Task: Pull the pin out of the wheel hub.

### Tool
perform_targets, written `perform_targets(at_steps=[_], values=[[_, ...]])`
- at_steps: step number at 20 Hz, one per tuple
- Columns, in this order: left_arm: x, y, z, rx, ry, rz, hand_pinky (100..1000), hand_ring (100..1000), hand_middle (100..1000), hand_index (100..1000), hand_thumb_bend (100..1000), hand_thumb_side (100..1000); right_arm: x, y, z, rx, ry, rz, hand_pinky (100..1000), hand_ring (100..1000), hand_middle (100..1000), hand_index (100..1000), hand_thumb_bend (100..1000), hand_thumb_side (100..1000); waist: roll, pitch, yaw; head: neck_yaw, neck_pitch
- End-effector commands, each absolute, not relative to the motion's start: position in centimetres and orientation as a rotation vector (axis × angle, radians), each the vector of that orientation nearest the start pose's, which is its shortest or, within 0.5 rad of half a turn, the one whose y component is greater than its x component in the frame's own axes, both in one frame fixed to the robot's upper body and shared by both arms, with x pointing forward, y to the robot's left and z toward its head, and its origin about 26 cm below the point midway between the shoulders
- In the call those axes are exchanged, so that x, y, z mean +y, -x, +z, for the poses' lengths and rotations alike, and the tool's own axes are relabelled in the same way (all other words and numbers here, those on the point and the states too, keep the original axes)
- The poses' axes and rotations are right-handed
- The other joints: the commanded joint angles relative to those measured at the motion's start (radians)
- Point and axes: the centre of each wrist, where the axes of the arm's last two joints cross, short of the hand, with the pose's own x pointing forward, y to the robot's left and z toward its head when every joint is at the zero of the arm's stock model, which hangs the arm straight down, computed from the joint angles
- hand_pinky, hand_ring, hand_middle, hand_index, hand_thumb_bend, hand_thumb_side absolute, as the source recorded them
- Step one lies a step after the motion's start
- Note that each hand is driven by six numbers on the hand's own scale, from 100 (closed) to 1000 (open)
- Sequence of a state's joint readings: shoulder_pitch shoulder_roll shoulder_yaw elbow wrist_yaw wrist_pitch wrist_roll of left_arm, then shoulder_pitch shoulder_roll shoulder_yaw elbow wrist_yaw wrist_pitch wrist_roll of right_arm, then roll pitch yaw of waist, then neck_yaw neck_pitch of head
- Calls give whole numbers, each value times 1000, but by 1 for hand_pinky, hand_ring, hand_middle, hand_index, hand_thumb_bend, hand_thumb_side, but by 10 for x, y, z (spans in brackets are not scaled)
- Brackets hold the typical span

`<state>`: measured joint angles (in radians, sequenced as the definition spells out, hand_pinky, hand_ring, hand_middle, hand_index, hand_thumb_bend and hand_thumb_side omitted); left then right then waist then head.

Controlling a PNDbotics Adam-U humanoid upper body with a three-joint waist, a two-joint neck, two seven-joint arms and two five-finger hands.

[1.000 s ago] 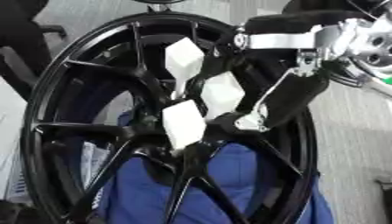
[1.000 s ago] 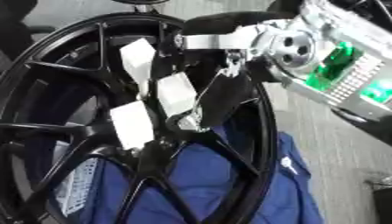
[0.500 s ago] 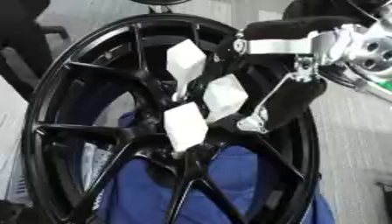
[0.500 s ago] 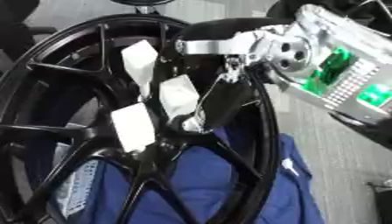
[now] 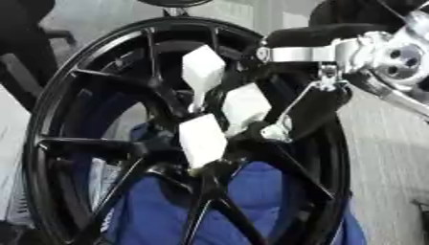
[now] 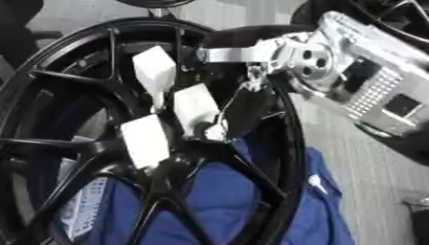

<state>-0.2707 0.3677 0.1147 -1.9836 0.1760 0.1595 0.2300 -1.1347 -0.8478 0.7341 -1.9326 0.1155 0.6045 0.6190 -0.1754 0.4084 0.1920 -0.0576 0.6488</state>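
My right hand (image 5: 251, 107) reaches in over the black wheel hub (image 5: 100, 119), its dark fingers (image 5: 203, 139) spread apart near the centre where the spokes meet. I cannot make out the pin, nor whether they grip anything.

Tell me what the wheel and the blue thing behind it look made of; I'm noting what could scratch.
The wheel looks like cast metal with a glossy black coat: thin rigid spokes, bright glints along the rim. The blue thing looks like soft matte cloth: it folds and sags behind the spokes. Neither can be confirmed by look alone.
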Motion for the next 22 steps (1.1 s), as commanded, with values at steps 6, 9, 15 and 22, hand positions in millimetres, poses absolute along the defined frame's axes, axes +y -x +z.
perform_targets(at_steps=[6, 9, 15, 22], values=[[297, -295, 210, -2139, -267, 19, 855, 758, 573, 725, 100, 696, -141, -294, 342, -1353, 488, 1748, 849, 756, 613, 721, 199, 100, 9, -18, 2, -5, -14], [298, -295, 210, -2139, -266, 20, 855, 758, 573, 725, 100, 696, -141, -294, 343, -1366, 482, 1741, 844, 736, 539, 672, 152, 100, 9, -19, 3, -5, -14], [298, -295, 209, -2137, -265, 21, 856, 757, 573, 725, 100, 695, -141, -292, 347, -1416, 486, 1703, 836, 704, 447, 586, 100, 100, 11, -24, 2, -8, -12], [299, -294, 209, -2134, -266, 25, 856, 757, 573, 725, 100, 691, -150, -297, 358, -1472, 529, 1623, 838, 683, 399, 543, 100, 100, 15, -42, -4, -14, -15]])
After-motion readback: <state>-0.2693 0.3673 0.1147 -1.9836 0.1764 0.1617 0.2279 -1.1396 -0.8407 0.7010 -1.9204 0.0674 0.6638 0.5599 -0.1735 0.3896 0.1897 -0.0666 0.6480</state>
